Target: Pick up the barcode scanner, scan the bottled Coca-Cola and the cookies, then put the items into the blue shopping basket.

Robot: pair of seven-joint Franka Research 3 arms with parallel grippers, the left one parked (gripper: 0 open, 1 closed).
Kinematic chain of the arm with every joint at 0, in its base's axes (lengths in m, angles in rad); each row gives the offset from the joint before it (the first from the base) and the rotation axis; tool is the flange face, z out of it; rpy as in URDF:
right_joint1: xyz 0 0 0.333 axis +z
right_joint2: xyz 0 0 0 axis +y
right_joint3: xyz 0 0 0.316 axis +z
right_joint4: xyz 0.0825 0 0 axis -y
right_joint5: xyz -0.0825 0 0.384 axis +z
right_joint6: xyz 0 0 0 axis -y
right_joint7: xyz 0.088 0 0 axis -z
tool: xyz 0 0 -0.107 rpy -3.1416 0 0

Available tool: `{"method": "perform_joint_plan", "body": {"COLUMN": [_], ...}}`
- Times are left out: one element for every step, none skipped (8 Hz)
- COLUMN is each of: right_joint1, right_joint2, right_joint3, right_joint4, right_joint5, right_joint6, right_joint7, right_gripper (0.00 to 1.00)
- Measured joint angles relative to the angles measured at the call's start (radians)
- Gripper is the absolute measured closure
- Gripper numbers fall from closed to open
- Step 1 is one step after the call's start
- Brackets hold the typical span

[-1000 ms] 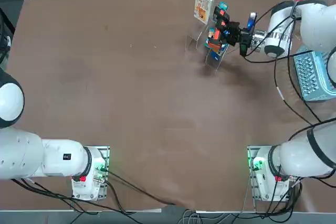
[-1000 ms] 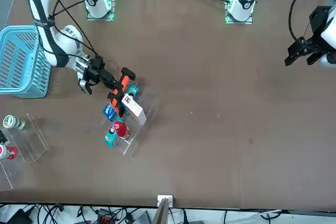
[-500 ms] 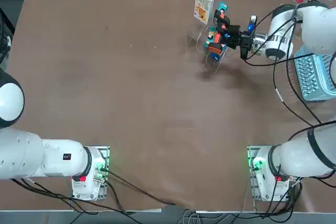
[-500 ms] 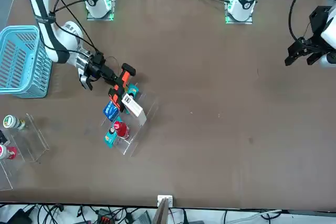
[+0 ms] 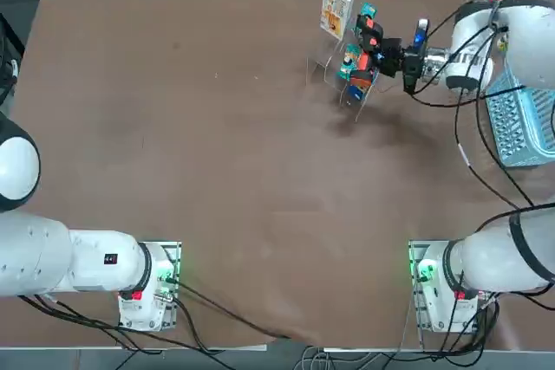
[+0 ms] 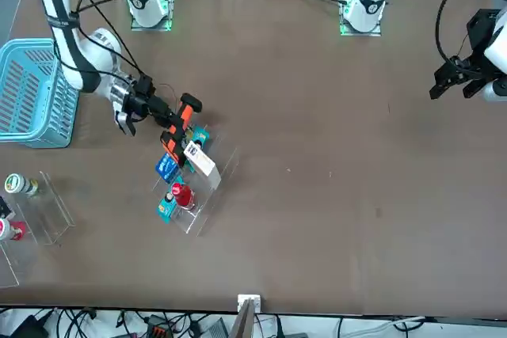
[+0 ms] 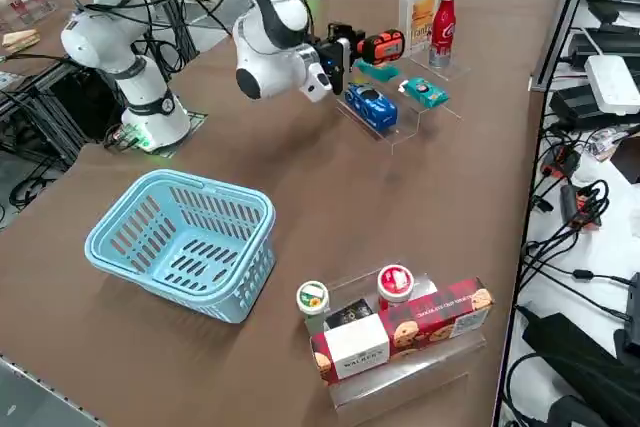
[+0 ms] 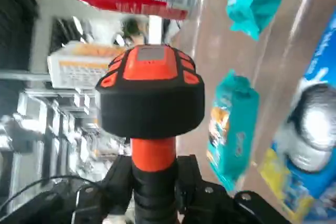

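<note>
While the right jaws (image 8: 155, 182) are closed firmly around the barcode scanner (image 8: 152, 90), scanning seems to be just beginning. The Coca-Cola bottle (image 7: 443, 29) and the cookie carton (image 7: 418, 17) are still awaiting basketing.

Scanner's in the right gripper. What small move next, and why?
Probably swing the scanner away from the Coca-Cola bottle: the right gripper already has its fingers closed on the handle, and the bottle stands upright just beside the scanner's head, by the white carton.

Right arm outstretched, hand (image 8: 155, 187) closed on a handle
</note>
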Motion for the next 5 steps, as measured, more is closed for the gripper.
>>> {"method": "perform_joint_plan", "body": {"right_joint1": [-0.045,-0.082,-0.104,-0.110,-0.108], "right_joint2": [-0.009,-0.015,-0.015,-0.012,-0.010], "right_joint3": [-0.013,-0.019,-0.020,-0.020,-0.016], "right_joint4": [0.060,0.133,0.210,0.284,0.346], "right_joint5": [-0.167,-0.329,-0.499,-0.671,-0.848], "right_joint6": [-0.001,-0.003,-0.004,-0.004,-0.005], "right_joint7": [0.110,0.221,0.343,0.469,0.592], "right_gripper": [0.56,0.56,0.56,0.56,0.56]}}
